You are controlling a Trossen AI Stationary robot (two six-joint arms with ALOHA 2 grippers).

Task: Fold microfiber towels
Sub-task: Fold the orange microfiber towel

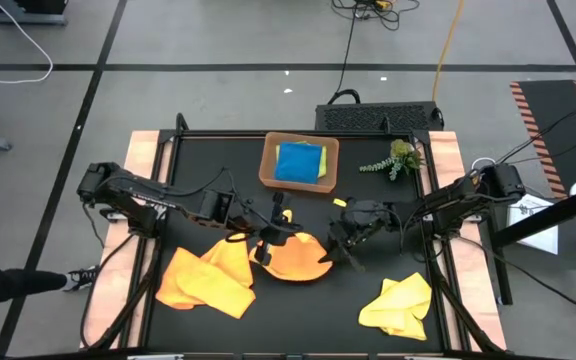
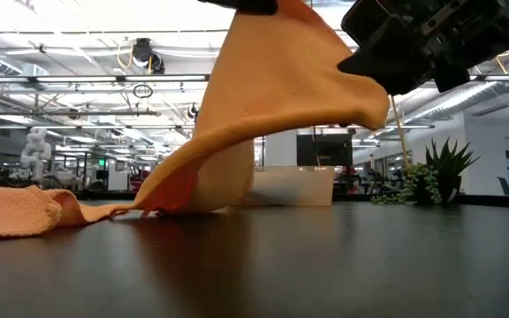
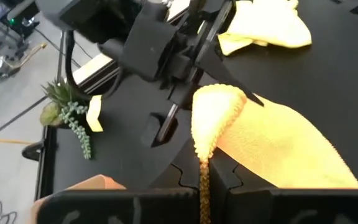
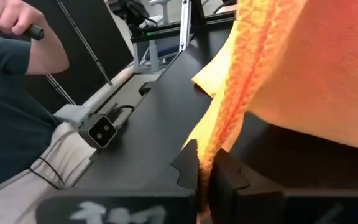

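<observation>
An orange microfiber towel (image 1: pixel 300 260) hangs between my two grippers at the table's middle, its lower part resting on the table (image 2: pixel 162 201). My left gripper (image 1: pixel 271 236) is shut on it from the left, and my right gripper (image 1: pixel 340 246) is shut on it from the right. A second orange towel (image 1: pixel 208 280) lies crumpled at the near left. A yellow towel (image 1: pixel 398 303) lies crumpled at the near right. A blue towel (image 1: pixel 296 162) and a green one (image 1: pixel 322 160) lie in the brown tray (image 1: pixel 268 170). My left gripper pinches a hemmed edge of the orange towel (image 3: pixel 202 163) between its two fingers, coming from the table's left and slanting down. The cloth slopes down from the fingers toward the other gripper, held off the table there. How many layers it has, I cannot tell. My right gripper pinches a bunched, hemmed edge of the orange towel (image 4: pixel 211 146) between its two fingers, coming nearly level from the table's right. That corner (image 2: pixel 369 106) is lifted. The cloth slopes down slack from it to the table.
The tray stands at the far middle, with a small plant sprig (image 1: pixel 396 160) to its right. A person (image 4: pixel 11 106) sits beyond the table's left edge. Bare black tabletop (image 1: pixel 318 310) lies between the near towels.
</observation>
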